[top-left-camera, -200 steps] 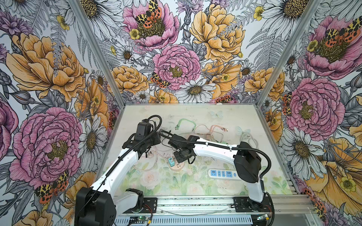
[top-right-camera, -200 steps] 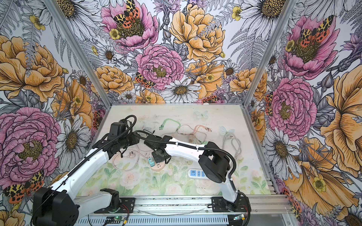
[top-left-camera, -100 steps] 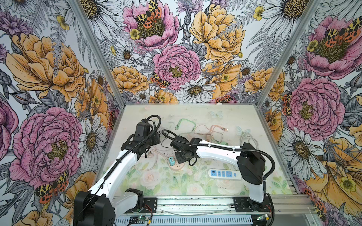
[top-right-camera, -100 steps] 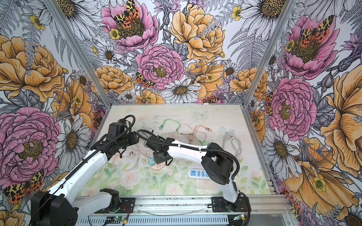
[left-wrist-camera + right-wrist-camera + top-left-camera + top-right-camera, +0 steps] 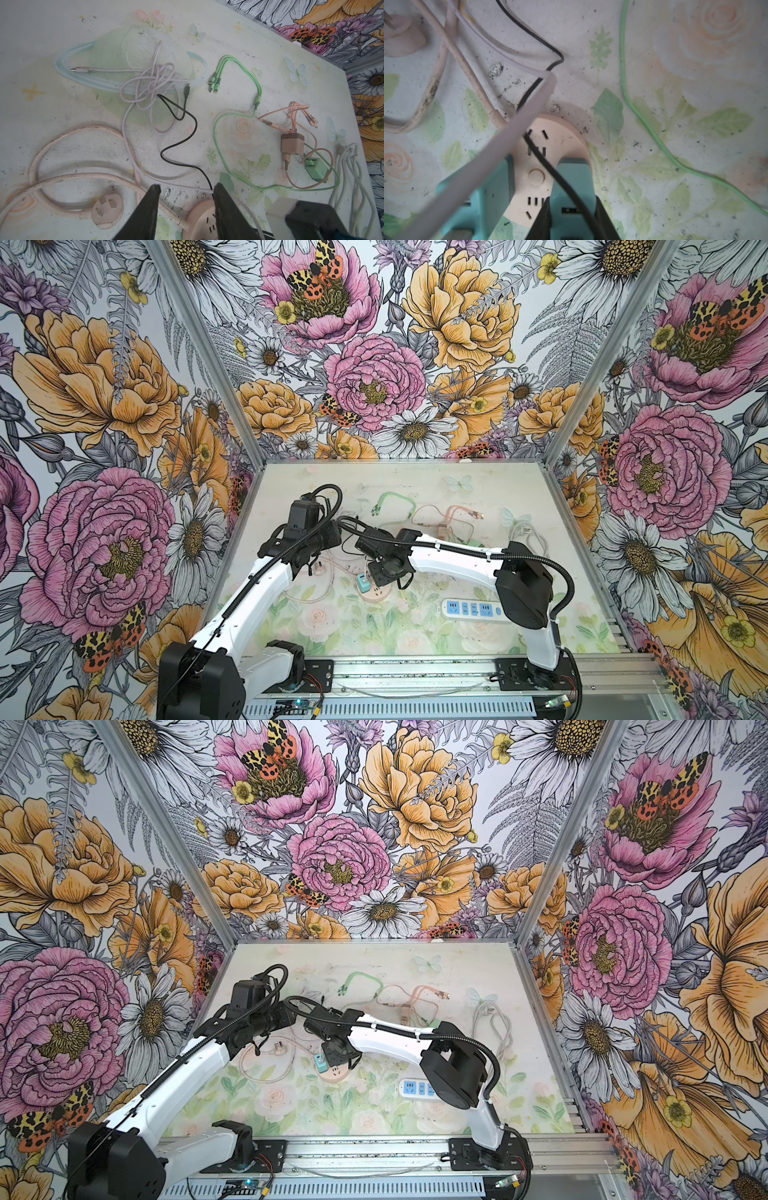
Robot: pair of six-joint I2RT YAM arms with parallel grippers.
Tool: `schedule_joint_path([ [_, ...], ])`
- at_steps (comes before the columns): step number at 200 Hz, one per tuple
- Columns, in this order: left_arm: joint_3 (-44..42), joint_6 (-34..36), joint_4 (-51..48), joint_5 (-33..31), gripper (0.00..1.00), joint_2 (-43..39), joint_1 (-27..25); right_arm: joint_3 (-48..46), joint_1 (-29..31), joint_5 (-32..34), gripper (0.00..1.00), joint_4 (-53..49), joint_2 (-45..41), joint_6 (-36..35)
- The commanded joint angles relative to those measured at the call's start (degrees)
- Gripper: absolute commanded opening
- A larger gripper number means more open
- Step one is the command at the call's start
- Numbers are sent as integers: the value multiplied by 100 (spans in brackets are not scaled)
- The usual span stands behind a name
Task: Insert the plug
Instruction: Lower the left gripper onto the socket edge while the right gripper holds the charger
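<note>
My right gripper (image 5: 572, 209) is shut on a teal plug (image 5: 572, 178) that stands on the rim of the round pink socket (image 5: 566, 133). Whether its prongs are in the slots is hidden. A black cable (image 5: 542, 41) crosses its face. A second teal plug (image 5: 483, 199) with a lavender cable sits on the socket's other side. In both top views the right gripper (image 5: 384, 572) (image 5: 337, 1052) hangs over the socket (image 5: 378, 594) (image 5: 337, 1075). My left gripper (image 5: 186, 186) (image 5: 311, 566) is open and empty, just beside the socket (image 5: 204, 216).
A pink three-pin plug (image 5: 106, 209) on a thick pink cord lies by the left gripper. A white power strip (image 5: 471, 609) lies to the front right. Lavender (image 5: 149, 87), green (image 5: 256, 83), orange (image 5: 299, 108) and white (image 5: 351, 166) cables lie further back.
The left gripper's jaws have narrowed a little. The right gripper keeps its hold on the teal plug over the socket, with hardly any movement.
</note>
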Motion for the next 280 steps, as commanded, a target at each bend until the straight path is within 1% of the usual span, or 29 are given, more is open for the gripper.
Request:
schedule_joint_path([
  [1, -372, -295, 194, 290, 38, 363, -14, -304, 138, -403, 0, -802, 608, -127],
  [18, -705, -475, 700, 523, 34, 519, -68, -248, 136, -420, 0, -814, 664, -173],
  [31, -892, -591, 991, 629, 28, 618, -113, -186, 134, -440, 0, -822, 704, -185],
  [67, -1062, -727, 1410, 723, 15, 950, -475, -104, 136, -416, 0, -856, 787, -219],
  [83, -1200, -846, 1743, 831, 12, 1104, -624, -93, 136, -434, 0, -867, 801, -229],
  [100, -1334, -1016, 2101, 883, 12, 1303, -734, -108, 135, -451, 0, -867, 798, -246],
  [126, -1467, -1191, 2520, 927, 12, 1604, -765, -137, 144, -416, 0, -876, 749, -245],
  [149, -1506, -1240, 2757, 1117, 11, 1825, -793, -162, 142, -403, 0, -885, 717, -242],
  [174, -1526, -1284, 2784, 1190, 11, 1869, -970, -187, 143, -372, 0, -894, 713, -225],
  [196, -1617, -1346, 2791, 1227, 12, 1731, -1234, -172, 143, -340, 1, -911, 723, -242],
  [227, -1761, -1432, 2741, 1271, 13, 1659, -1450, -278, 178, -259, 3, -947, 636, -199],
  [280, -1867, -1376, 2755, 1343, 13, 1747, -1500, -541, 248, -204, 3, -938, 488, -164],
])
